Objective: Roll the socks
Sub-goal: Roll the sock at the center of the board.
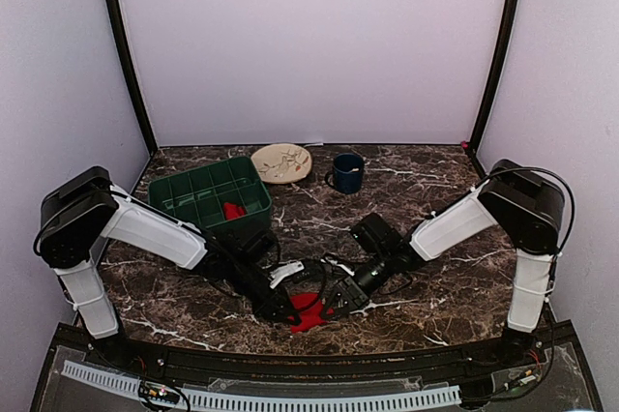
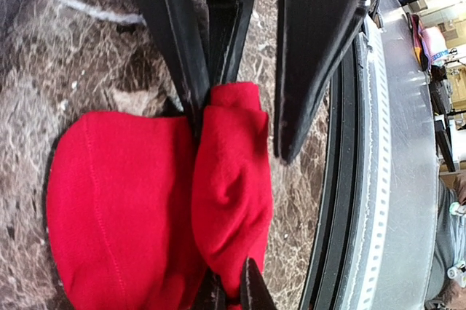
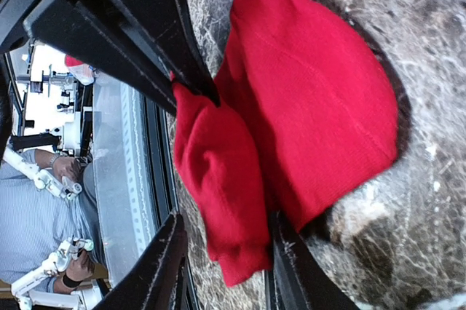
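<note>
Left tool (image 1: 286, 312) is clamped tight on one end of a thick fold in the red sock (image 1: 311, 319). That sock lies on the counter (image 1: 435, 277) close to its near edge, about midway between the two arms. The fold is a narrow roll running left to right, from one tool to the other. It sits along the near side of the sock's wider, flat part, which spreads toward the far side.

Right tool (image 1: 336, 300) meets the opposite end of that roll. Its jaws look a little parted, but I cannot tell whether they pinch the cloth or merely touch it. Both arms are at the sock, and the left one has the sure hold. I'd judge the next turn is to roll the fold over the flat part, away from the near edge and across its long axis.

Farther off to the left sits a green bin (image 1: 193, 190) with the other sock (image 1: 233, 209) in it, well apart from this one.

From above, the sock is only a small red patch half hidden between the tools. The wrist views show what that hides: the roll, the flat part beside it, and a tool at each end. Only the overhead view shows the bin.
</note>
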Motion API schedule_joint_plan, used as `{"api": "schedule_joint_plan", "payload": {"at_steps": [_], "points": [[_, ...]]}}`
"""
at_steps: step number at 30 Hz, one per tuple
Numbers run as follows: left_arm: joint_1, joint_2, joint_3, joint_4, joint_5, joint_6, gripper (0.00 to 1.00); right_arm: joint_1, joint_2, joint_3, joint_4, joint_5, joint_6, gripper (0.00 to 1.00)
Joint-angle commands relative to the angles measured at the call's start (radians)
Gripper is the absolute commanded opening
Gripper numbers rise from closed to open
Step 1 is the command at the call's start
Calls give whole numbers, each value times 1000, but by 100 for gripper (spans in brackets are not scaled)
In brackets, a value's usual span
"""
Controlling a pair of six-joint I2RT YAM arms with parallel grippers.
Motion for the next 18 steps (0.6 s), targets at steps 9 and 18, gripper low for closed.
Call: {"api": "schedule_joint_plan", "payload": {"at_steps": [9,18], "points": [[15,-7,-58,-17,-2,-42,0,-52,-11,-92,115,87,82,37],[29,4,-69,-7,31,-59,0,-55,-121,-174,167,241,81,42]]}}
